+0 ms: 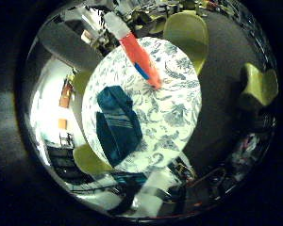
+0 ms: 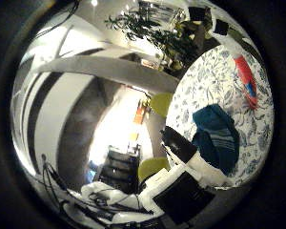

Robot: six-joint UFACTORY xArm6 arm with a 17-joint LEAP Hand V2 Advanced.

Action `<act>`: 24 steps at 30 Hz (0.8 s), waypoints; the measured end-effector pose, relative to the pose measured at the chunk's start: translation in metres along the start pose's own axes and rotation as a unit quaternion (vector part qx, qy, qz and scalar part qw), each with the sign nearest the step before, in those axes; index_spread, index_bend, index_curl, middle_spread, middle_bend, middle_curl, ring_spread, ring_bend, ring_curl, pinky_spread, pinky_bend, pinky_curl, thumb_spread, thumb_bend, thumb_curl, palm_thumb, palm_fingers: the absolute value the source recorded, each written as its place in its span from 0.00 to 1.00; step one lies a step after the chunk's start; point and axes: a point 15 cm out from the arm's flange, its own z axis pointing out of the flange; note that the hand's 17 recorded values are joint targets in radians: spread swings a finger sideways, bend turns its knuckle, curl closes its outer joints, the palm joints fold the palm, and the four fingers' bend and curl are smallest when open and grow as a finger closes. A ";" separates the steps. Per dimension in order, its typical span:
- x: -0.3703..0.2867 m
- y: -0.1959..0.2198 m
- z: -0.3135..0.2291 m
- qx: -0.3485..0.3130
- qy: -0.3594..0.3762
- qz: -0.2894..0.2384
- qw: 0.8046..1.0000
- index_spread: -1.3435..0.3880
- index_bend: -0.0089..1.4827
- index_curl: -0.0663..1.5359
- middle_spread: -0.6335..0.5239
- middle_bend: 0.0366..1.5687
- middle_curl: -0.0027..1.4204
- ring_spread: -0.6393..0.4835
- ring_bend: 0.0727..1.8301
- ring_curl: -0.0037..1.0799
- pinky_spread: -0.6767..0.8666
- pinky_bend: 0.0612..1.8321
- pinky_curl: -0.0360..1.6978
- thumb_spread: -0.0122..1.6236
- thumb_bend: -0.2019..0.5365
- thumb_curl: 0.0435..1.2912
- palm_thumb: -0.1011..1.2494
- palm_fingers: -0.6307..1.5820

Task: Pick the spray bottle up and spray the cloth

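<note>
**A:** Where is the spray bottle right now?

**B:** It stands upright on the round flowered tabletop, its pale head at the top of its red body. It carries a blue patch on its side. I am not holding it; my hand is well above the tabletop and apart from everything on it.

**A:** And the cloth?

**B:** The cloth is dark teal with pale stripes, folded loosely, lying flat on the same tabletop just beside the bottle's base, not touching it as far as I can make out. I judge that nearness is handy: once the bottle is lifted, the nozzle needs only a short swing to face the fabric.

**A:** Is your hand open or closed?

**B:** I see black and white parts of it at the edge of the thumb-side view, but I cannot tell how the fingers are set.

**A:** Count things for me.

**B:** One bottle, one cloth, one tabletop. Around it I count at least three yellow-green chairs.
</note>
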 end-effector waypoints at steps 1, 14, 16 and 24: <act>0.010 0.003 0.000 0.012 0.001 0.007 1.000 0.72 0.11 0.29 0.68 0.29 0.29 0.68 0.37 0.33 0.62 0.34 0.32 0.67 0.25 0.27 0.62 0.31; 0.067 0.023 0.024 0.143 -0.040 0.082 0.985 0.74 0.11 0.23 0.72 0.25 0.26 0.73 0.29 0.29 0.70 0.26 0.23 0.65 0.24 0.27 0.56 0.31; 0.069 0.018 0.022 0.165 -0.047 0.088 0.981 0.74 0.11 0.23 0.72 0.25 0.26 0.73 0.28 0.29 0.70 0.26 0.23 0.66 0.24 0.27 0.55 0.31; 0.095 0.019 0.002 0.229 -0.047 0.114 0.965 0.74 0.11 0.22 0.71 0.23 0.26 0.74 0.28 0.29 0.70 0.24 0.21 0.66 0.24 0.26 0.53 0.33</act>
